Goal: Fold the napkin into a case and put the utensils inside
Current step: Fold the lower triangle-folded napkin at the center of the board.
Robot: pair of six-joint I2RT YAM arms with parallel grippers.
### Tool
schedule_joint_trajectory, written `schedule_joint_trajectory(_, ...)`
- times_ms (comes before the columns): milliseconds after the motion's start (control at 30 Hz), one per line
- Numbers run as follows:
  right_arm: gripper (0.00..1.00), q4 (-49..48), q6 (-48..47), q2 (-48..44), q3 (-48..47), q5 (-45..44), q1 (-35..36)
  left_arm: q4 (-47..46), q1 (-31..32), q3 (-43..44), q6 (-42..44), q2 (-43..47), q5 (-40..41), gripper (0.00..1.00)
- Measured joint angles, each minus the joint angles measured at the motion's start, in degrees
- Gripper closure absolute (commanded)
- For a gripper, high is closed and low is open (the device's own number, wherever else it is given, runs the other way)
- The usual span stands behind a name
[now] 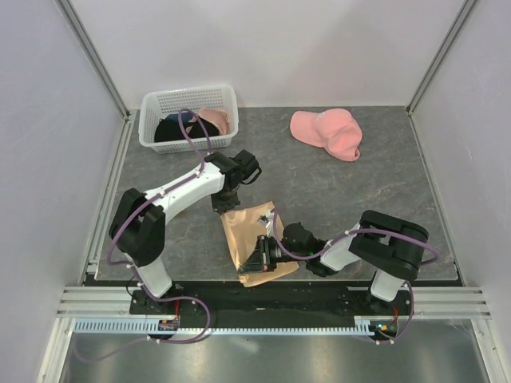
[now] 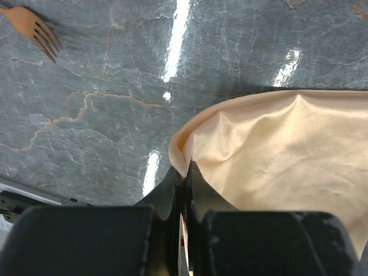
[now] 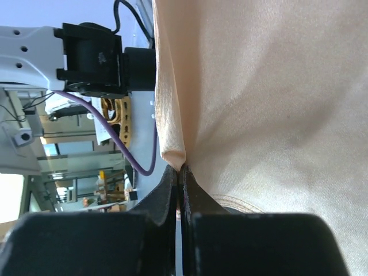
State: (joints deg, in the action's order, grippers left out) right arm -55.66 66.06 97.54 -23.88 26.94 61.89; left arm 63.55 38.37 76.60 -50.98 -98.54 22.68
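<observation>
Since the left fingers (image 2: 170, 188) and right fingers (image 3: 167, 192) are both clamped on the napkin (image 1: 244, 230) edge, they should probably move together so the fold stays even.

Look at that napkin (image 2: 287, 149): thin, smooth cloth with a satiny peach sheen. The table (image 2: 103, 115) is polished grey marble-look, glare streaking it, and the fork (image 2: 23, 20) is copper-coloured metal.

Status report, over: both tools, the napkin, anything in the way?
Left tool shut on napkin edge. Right tool shut on napkin too. Fork lies apart from it.
</observation>
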Motion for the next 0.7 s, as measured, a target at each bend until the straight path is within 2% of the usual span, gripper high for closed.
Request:
schedule_joint_trajectory(300,1.00,-13.94,5.68,6.47,6.54,0.39,-3.23,1.55,1.99,8.70,0.26,-14.40,-0.48,0.98)
schedule_joint_trajectory(567,1.00,-22.25,9.33,15.30,9.18,0.72,-4.55,2.36,4.35,12.02,0.09,-17.84,-1.16,0.98)
schedule_joint_trajectory(700,0.91,-24.00,10.91,16.76,9.31,2.34,-4.57,1.86,5.31,12.15,0.09,-19.26,-1.25,0.98)
